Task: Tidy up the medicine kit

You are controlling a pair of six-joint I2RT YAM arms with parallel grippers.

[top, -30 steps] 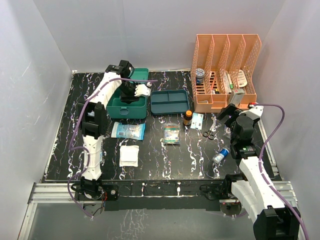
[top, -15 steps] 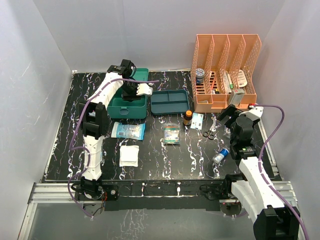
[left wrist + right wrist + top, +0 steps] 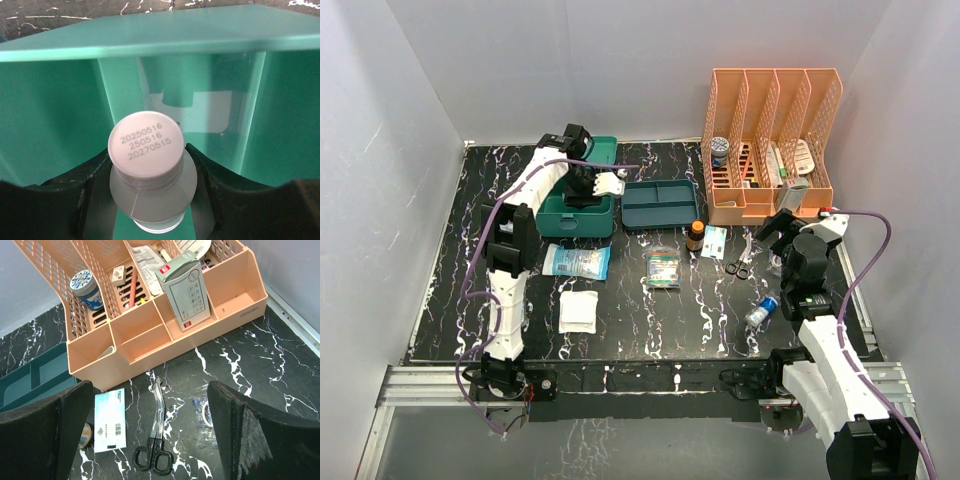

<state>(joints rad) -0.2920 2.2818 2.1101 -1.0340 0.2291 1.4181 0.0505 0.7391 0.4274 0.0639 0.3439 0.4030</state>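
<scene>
Near the table's far edge, left of centre, the left gripper [image 3: 147, 200] eases open around a white-capped bottle [image 3: 146, 150] inside the open medicine kit [image 3: 50, 125], apparently to stand it in a compartment. The right gripper [image 3: 147, 435], spread wide and empty, hovers over scissors [image 3: 156, 450].

Your two arms: white shells, black joints.
Your left arm [image 3: 507, 300] and right arm [image 3: 825, 350] wear white housings broken by black joint blocks, and a purple cable [image 3: 467, 290] trails back from each wrist. The right gripper [image 3: 147, 390] has matte black, faintly grainy fingers [image 3: 35, 435] with thick edges.
</scene>
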